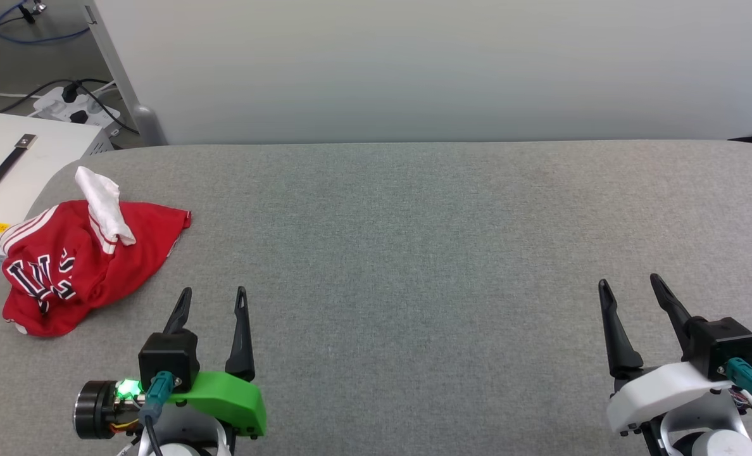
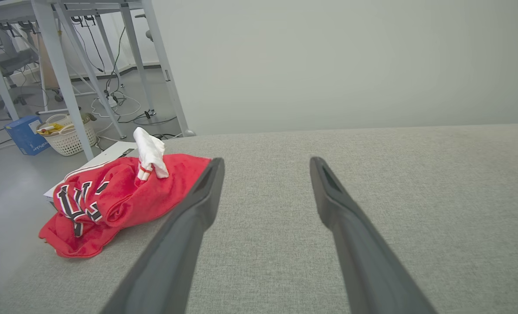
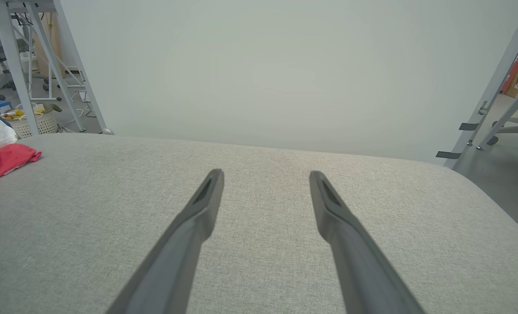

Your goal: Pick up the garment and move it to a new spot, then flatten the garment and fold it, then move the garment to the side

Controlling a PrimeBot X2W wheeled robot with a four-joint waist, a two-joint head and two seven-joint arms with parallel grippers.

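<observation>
Hovering well above the table (image 1: 414, 253) near its front edge, the left gripper (image 1: 214, 291) stands with jaws wide and nothing between them. The right gripper (image 1: 629, 280), toward the table's right end, is likewise wide and empty. The garment (image 1: 85, 266) lies crumpled in a heap at the table's left end, just beyond the left gripper and well apart from the right one. A white sleeve (image 1: 104, 202) sticks up on top, and the heap's outer side reaches the table's very edge. The pick-up is not yet begun. The likeliest trouble is a grab on the sleeve alone, which would lift the heap lopsided and twisted. A sideways push could slide it off the table's left edge toward the box (image 1: 9, 158) beside it, and a reach driven too low could snag the table's cloth cover.
</observation>
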